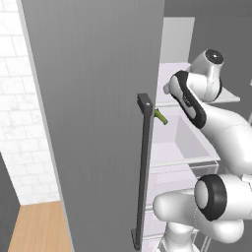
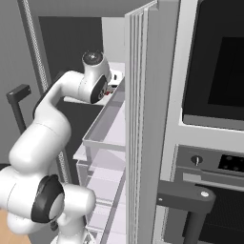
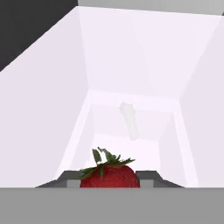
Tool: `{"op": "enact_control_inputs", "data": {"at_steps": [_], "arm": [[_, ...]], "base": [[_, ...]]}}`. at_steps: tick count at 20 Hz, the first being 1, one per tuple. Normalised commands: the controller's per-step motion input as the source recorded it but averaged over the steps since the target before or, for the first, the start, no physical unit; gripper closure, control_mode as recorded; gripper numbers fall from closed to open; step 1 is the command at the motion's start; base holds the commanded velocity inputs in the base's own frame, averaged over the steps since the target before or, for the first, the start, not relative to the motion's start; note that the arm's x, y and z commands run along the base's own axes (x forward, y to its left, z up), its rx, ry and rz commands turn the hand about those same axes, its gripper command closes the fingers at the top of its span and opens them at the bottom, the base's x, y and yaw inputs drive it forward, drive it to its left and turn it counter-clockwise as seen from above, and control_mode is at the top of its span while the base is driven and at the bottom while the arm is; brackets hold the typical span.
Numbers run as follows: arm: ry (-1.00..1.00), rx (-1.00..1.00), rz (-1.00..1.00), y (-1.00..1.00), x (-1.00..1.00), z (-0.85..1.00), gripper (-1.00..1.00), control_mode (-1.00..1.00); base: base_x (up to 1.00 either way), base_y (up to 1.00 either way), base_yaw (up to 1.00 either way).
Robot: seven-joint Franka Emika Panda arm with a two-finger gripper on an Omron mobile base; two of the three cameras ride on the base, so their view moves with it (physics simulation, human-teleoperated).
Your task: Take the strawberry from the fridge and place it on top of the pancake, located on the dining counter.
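Between the claw's two fingertips, the strawberry shows only its upper half and leafy top, the rest hidden behind the grey band at the hand view's bottom; whether the tips press it cannot be told. In the left base view the claw is hidden behind the arm's own wrist, inside the fridge. To its side, the slim green vegetable is half covered by the door's dark handle.
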Motion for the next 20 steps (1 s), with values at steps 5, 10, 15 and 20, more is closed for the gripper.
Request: {"op": "enact_control_inputs", "data": {"at_steps": [5,10,15,20], "arm": [[0.00,0.00,0.01,0.13,-0.15,-0.10,1.00,-1.00],[-0.02,0.00,0.00,0.29,-0.93,0.06,1.00,-1.00],[-0.07,0.00,0.00,0.28,-1.00,0.08,1.00,-1.00],[-0.04,0.00,-0.03,0.06,-1.00,0.00,1.00,-1.00]], "base": [[0.00,0.00,0.00],[0.00,0.00,0.00],[0.00,0.00,0.00],[0.00,0.00,0.00]]}}
